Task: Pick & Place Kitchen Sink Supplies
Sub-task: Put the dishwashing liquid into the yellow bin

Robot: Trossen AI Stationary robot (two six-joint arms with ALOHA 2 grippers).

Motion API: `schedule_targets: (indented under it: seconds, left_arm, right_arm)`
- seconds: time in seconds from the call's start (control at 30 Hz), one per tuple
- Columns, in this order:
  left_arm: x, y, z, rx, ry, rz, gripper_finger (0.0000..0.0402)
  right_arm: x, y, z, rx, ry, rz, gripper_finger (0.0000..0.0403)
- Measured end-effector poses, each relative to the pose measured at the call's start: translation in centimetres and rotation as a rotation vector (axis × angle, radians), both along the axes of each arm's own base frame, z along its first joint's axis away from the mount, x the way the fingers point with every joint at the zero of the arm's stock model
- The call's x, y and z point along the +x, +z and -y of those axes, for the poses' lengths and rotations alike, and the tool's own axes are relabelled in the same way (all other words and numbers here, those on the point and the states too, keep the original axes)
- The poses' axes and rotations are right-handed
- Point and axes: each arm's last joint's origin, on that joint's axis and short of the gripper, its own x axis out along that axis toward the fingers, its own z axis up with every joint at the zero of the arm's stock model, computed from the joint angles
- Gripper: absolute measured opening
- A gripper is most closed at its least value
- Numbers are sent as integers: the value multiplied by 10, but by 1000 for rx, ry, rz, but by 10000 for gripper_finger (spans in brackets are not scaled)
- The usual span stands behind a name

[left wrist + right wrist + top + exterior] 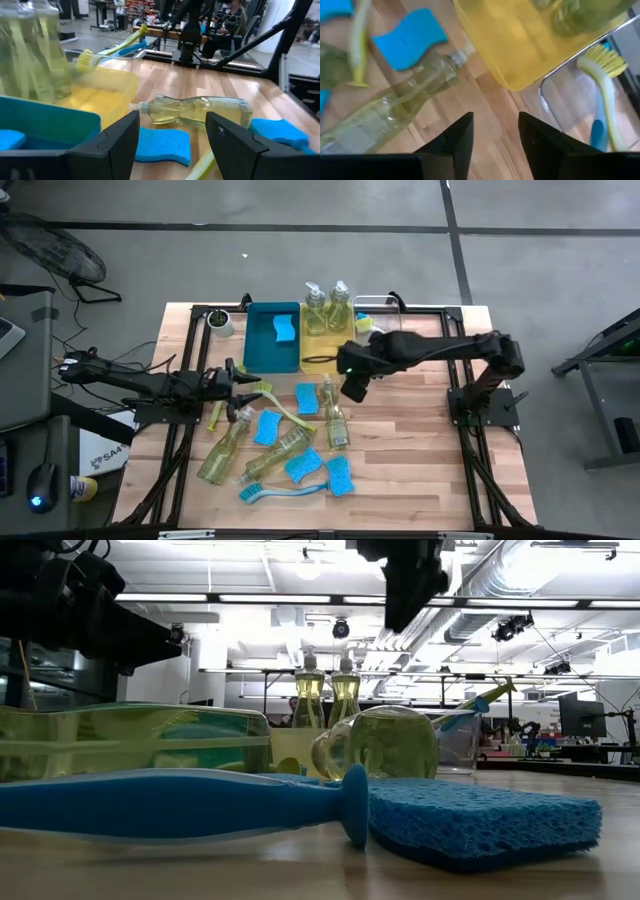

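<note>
The right end effector (pixel 354 388) hovered released, holding nothing, above the table (pixel 420 460) at the yellow bin's (pixel 325 350) five o'clock; the left end effector (pixel 238 385) (also released) waited at nine o'clock of loose bottles (pixel 335 418), sponges (pixel 306 398) and brushes (pixel 280 490).

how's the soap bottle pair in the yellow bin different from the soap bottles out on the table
The two bottles in the yellow bin, e.g., stand upright side by side at the back; the loose bottles on the table, e.g., lie on their sides among blue sponges. The binned pair is already sorted; the loose ones are not. All are clear bottles of yellowish-green soap.
</note>
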Motion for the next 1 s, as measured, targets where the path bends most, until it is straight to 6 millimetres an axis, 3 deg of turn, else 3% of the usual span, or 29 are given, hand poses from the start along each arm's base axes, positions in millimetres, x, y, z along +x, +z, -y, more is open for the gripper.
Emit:
schedule_targets:
  seconds: [0.4,0.63,1.0]
  left_arm:
    - [-8,7,0,117,-45,52,223]
    - [-13,5,1,144,-125,43,223]
    - [-19,3,3,159,-229,41,223]
  right_arm:
    - [48,-68,0,31,-181,-36,268]
    - [60,-85,-3,68,-254,-7,273]
    - [67,-91,-6,98,-311,43,274]
